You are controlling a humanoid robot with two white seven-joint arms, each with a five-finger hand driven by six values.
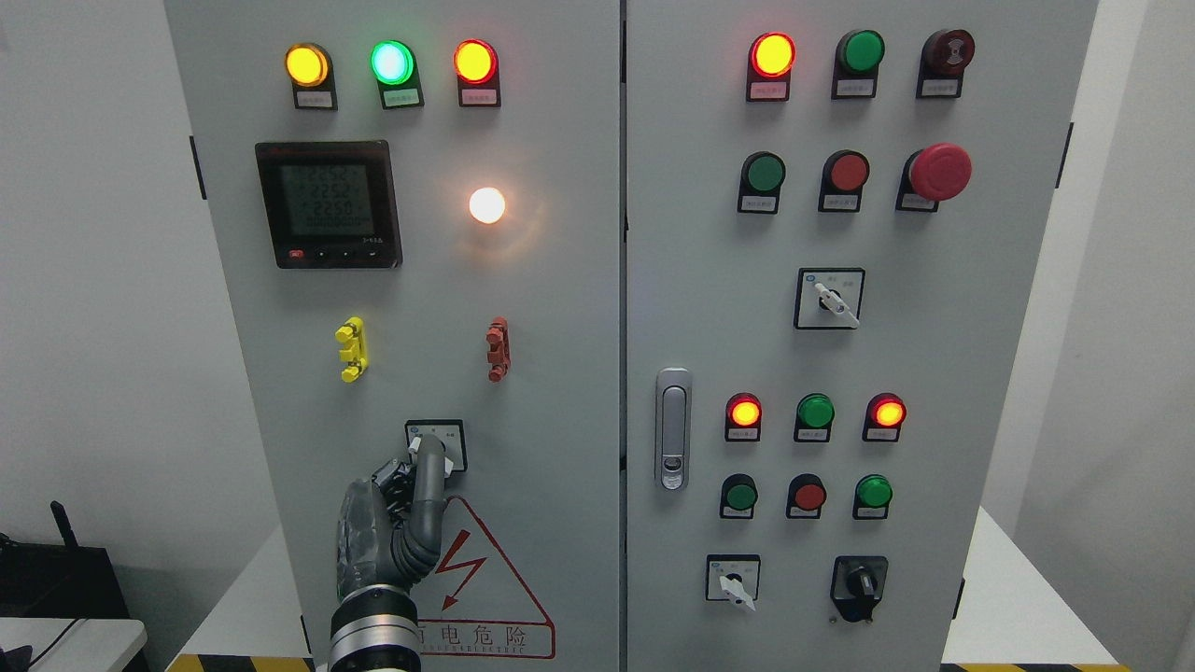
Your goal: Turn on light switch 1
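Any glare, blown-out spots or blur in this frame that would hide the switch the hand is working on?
Head view: evenly lit and sharp overall. The white lamp is blown out, casting a warm halo on the left door; the lit indicators bloom slightly. The meter screen reads faintly, its digits soft. The left hand covers most of the switch, so occlusion, not glare, hides it.

— Where does the one view look from?
— From the robot's head, level and straight at the grey metal two-door control cabinet (597, 308), near enough that it fills the frame.
— A second view?
— None; nothing is shared.
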